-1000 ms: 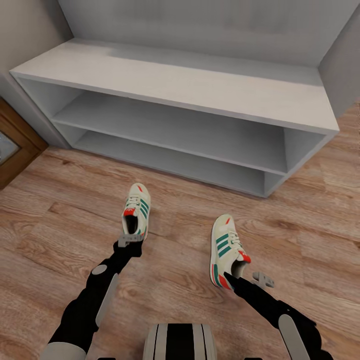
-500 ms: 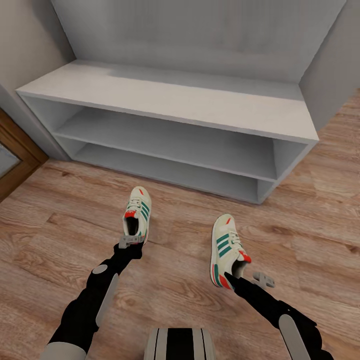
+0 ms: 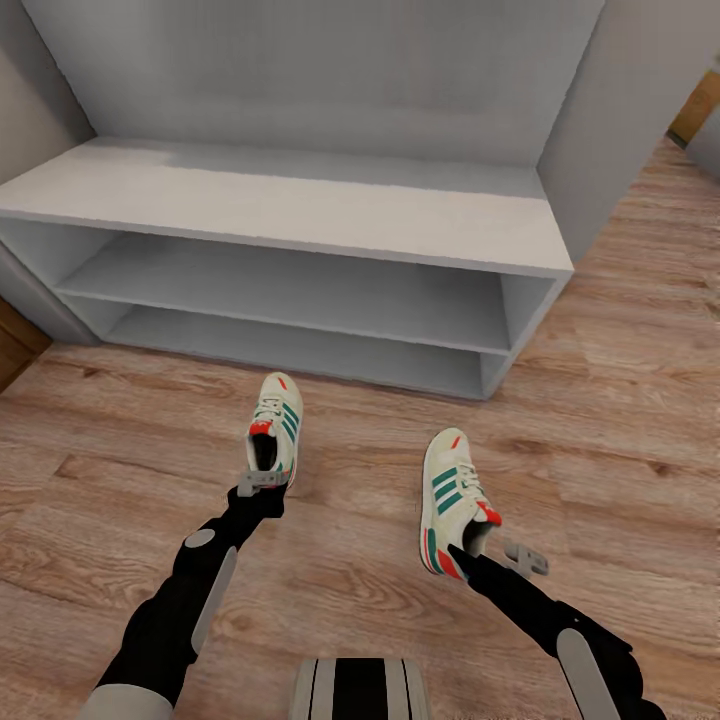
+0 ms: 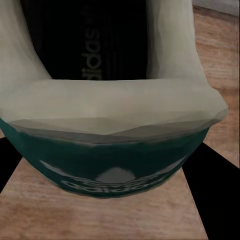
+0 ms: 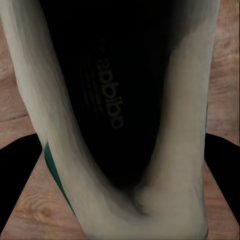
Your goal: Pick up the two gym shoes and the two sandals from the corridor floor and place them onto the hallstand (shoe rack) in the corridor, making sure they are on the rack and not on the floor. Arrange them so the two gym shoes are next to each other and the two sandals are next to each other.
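Observation:
I carry two cream-white gym shoes with teal stripes, toes pointing toward the hallstand. My left gripper is shut on the heel of the left gym shoe; its cream collar and teal heel sit between the dark fingers. My right gripper is shut on the heel end of the right gym shoe, which is tilted onto its side; its dark insole and pale rim loom close. Both shoes are in front of the hallstand's open shelf tiers, over the wood-plank floor. The sandals are out of view.
A tall grey side panel rises at the hallstand's right end. A brown wooden door edge shows at far left. My base sits at the bottom, with bare planks to the right.
The whole view has swung: the hallstand slid left and now faces me more squarely. Both arms and their shoes hold the same place in the picture.

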Controlling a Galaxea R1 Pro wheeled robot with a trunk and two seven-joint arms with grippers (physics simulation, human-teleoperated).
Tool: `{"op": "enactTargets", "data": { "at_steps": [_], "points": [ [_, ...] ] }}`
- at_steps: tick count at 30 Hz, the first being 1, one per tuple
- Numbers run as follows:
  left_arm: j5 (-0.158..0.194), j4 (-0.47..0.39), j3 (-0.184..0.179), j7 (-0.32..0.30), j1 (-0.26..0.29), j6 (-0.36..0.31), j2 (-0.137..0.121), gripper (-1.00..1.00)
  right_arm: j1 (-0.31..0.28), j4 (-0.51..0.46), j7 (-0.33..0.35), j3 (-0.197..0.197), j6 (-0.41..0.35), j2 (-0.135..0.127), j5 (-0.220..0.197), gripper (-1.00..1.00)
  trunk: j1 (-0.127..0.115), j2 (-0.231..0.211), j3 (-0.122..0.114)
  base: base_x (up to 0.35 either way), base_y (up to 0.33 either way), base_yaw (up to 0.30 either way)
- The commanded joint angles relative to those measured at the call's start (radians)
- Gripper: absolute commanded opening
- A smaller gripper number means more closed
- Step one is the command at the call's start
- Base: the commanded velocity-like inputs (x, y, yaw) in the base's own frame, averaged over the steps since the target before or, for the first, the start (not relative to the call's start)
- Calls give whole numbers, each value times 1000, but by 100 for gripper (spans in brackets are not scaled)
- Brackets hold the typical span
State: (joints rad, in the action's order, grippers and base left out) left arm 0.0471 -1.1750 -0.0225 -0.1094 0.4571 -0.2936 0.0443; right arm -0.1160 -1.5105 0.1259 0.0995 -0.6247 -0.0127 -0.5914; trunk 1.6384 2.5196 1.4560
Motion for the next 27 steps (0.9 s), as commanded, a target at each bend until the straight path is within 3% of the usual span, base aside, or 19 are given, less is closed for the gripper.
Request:
{"op": "enactTargets", "data": {
  "at_steps": [1,17,27],
  "points": [
    [5,-2,1,-3,0,-6,0,-100,-1,0,4,2,-6,0,1,-100,0,0,-1,0,0,-225],
    [5,-2,2,-3,0,-6,0,-100,-1,0,4,6,-6,-1,1,-100,0,0,-21,0,76,-225],
    [5,-2,1,-3,0,-6,0,-100,-1,0,4,8,-6,-1,1,-100,4,3,6,0,2,-225]
  ]
}}
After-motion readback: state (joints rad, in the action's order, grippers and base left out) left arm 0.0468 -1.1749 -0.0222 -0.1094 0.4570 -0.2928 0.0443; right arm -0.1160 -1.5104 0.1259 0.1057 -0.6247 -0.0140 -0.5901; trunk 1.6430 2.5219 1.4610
